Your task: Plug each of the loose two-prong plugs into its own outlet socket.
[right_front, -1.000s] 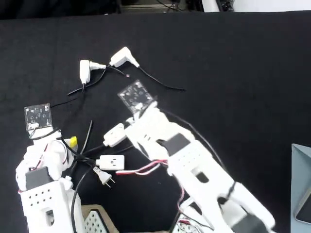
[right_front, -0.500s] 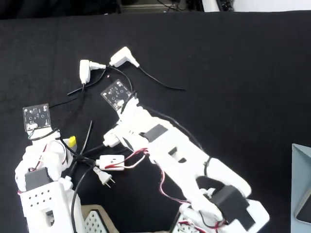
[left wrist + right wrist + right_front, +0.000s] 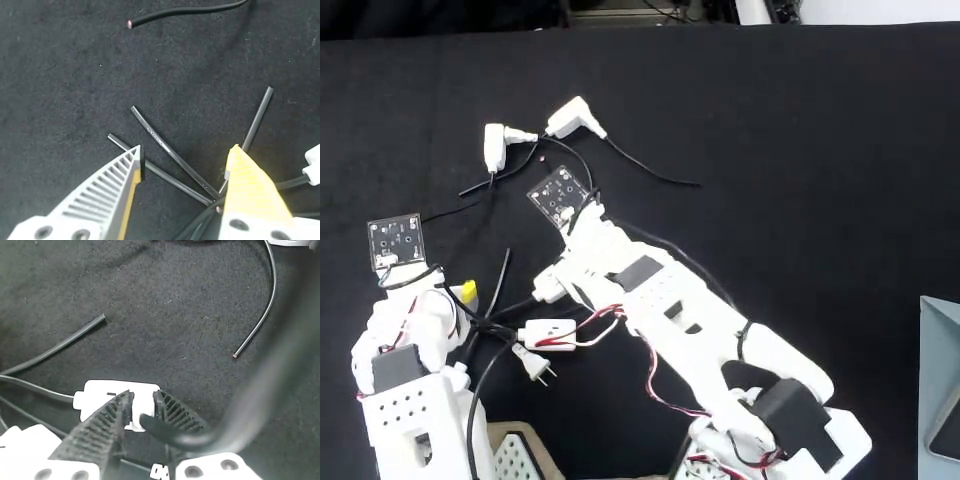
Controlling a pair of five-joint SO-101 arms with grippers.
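Observation:
A white socket block [image 3: 552,282] [image 3: 102,394] lies mid-table on a black cable. My right gripper [image 3: 567,283] [image 3: 142,395] sits right over it, fingertips a narrow gap apart above its top face and gripping a white plug with a black cable. A second white socket block [image 3: 548,333] lies nearer the front, with a loose white two-prong plug [image 3: 533,365] beside it. Two white plug bodies [image 3: 495,146] [image 3: 575,118] lie at the back, joined end to end. My left gripper [image 3: 458,300] [image 3: 186,149] stands open over several black cable ends [image 3: 160,145], holding nothing.
Black cables [image 3: 490,320] tangle between the two arms, and one cable [image 3: 650,172] trails right from the back plug. A blurred black cable [image 3: 260,405] crosses the right wrist view. A grey-blue box [image 3: 940,380] stands at the right edge. The black cloth [image 3: 800,150] at the back right is bare.
My right arm swung left and came down over the middle socket block, then held still for the last half second. The left arm and the other plugs have not moved.

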